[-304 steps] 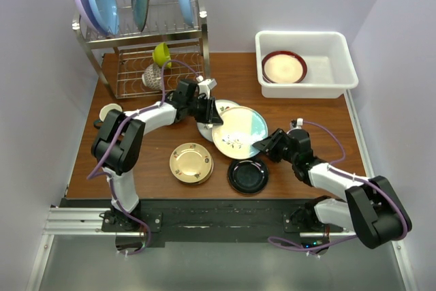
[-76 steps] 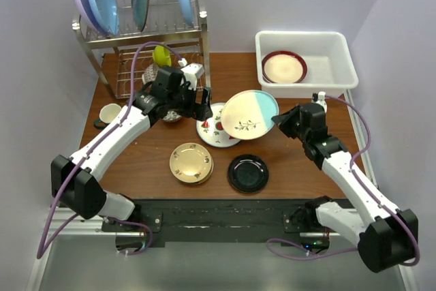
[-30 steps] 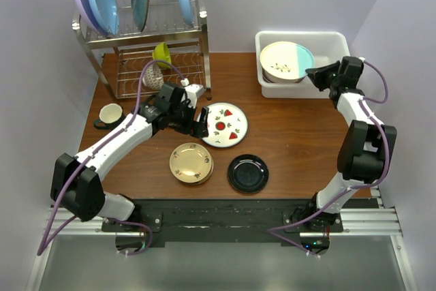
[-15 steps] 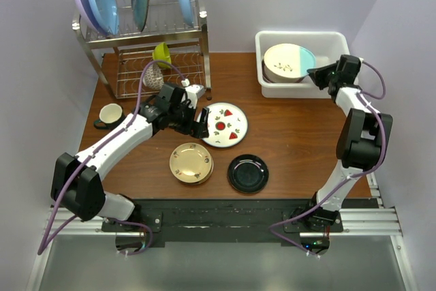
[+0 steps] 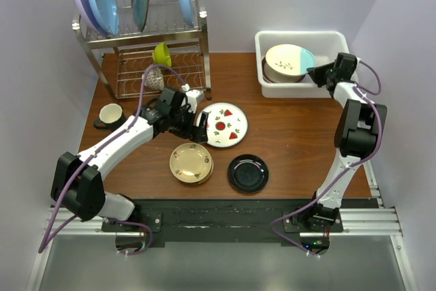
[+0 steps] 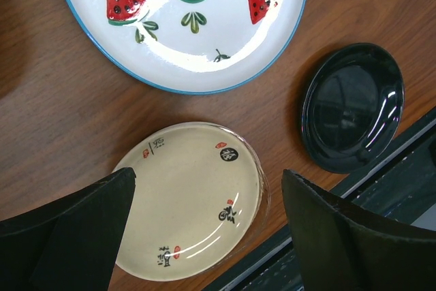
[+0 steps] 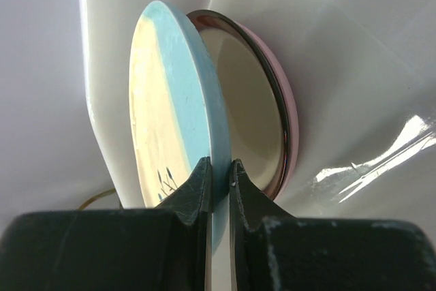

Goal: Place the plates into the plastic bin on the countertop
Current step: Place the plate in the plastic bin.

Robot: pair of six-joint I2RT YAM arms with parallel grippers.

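Note:
In the white plastic bin (image 5: 300, 33) at the back right, my right gripper (image 5: 318, 73) (image 7: 219, 168) is shut on the rim of the cream-and-teal plate (image 5: 289, 61) (image 7: 180, 100). That plate is tilted over the maroon-rimmed plate (image 5: 266, 77) (image 7: 248, 114), which has a pink plate edge (image 7: 289, 124) beneath it. My left gripper (image 5: 199, 129) (image 6: 208, 175) hangs open and holds nothing, at the left edge of the white plate with red spots (image 5: 226, 125) (image 6: 184, 25). Nearer lie the gold-tan plate (image 5: 191, 163) (image 6: 191, 195) and the glossy black plate (image 5: 248, 173) (image 6: 353, 103).
A two-tier steel wire rack (image 5: 139, 32) at the back left holds upright blue and lilac plates, with a lime-green bowl (image 5: 161, 53) and a patterned cup (image 5: 153, 76) below. A mug (image 5: 109, 114) stands at the left edge of the wood countertop (image 5: 300, 141).
My right gripper has carried the cream-and-teal plate from the table's middle into the bin and in the last second shifted it slightly rightward. My left gripper has edged slightly nearer.

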